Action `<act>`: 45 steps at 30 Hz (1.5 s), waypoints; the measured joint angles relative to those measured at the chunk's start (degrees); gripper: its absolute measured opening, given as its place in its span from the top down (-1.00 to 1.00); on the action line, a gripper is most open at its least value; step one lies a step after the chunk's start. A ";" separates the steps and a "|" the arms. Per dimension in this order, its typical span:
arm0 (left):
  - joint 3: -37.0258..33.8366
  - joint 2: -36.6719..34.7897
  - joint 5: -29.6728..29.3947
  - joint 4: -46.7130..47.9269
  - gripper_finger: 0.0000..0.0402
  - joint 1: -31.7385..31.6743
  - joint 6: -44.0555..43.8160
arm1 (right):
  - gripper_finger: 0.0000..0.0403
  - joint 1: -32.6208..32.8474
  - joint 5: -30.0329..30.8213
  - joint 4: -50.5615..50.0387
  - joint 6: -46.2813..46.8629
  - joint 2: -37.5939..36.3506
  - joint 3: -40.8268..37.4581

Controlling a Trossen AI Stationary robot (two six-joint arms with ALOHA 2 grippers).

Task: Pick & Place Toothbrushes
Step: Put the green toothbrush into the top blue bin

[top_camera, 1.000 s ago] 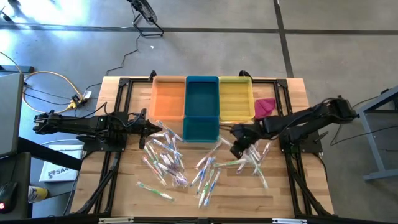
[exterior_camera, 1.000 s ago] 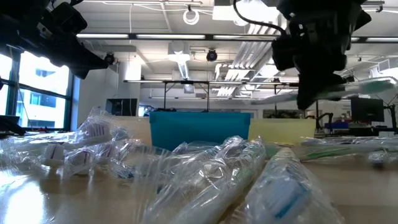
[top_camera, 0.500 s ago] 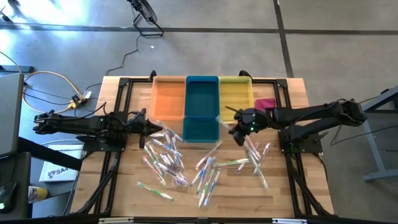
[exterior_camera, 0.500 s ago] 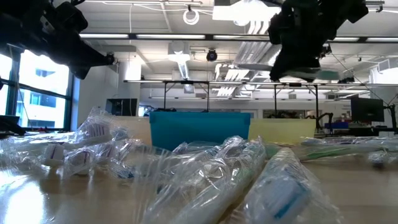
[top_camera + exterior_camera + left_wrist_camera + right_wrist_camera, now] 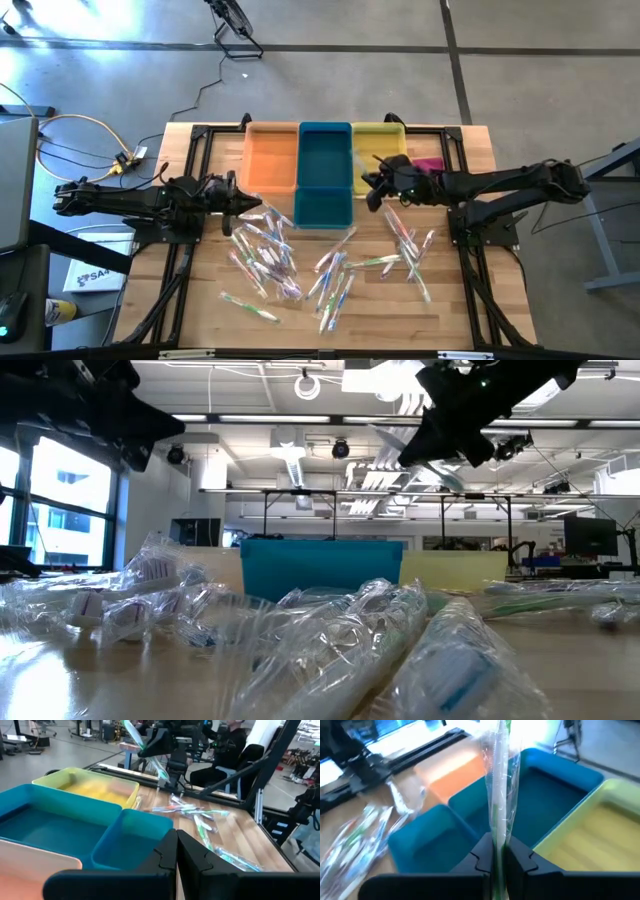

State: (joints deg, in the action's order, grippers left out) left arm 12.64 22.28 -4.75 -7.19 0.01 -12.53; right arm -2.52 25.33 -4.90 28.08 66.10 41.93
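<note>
My right gripper (image 5: pixel 371 186) pinches a wrapped toothbrush (image 5: pixel 498 785), pointing toward 9 o'clock, now moved over the yellow bin (image 5: pixel 379 158); left gripper (image 5: pixel 243 203) pressed together.

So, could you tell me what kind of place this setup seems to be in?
Probably a robotics lab or workshop: exposed ceiling ducts and strip lights, a concrete floor with cables, and more workbenches beyond the wooden table.
</note>
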 joint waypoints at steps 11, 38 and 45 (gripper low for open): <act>0.00 0.00 -7.07 -9.29 1.00 0.00 4.92 | 0.94 -0.27 4.83 0.71 1.04 -0.06 0.02; 0.09 6.89 -14.86 -14.75 1.00 -0.03 5.18 | 0.94 -6.27 1.25 9.04 -13.02 -0.06 0.02; 0.09 7.49 -22.85 -16.86 1.00 -0.07 7.89 | 0.94 -10.95 -1.74 10.21 -15.92 -0.06 0.02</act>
State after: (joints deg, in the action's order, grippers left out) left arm 12.73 29.78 -27.60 -24.06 -0.05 -4.64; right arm -13.46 23.59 5.31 12.16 66.04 41.95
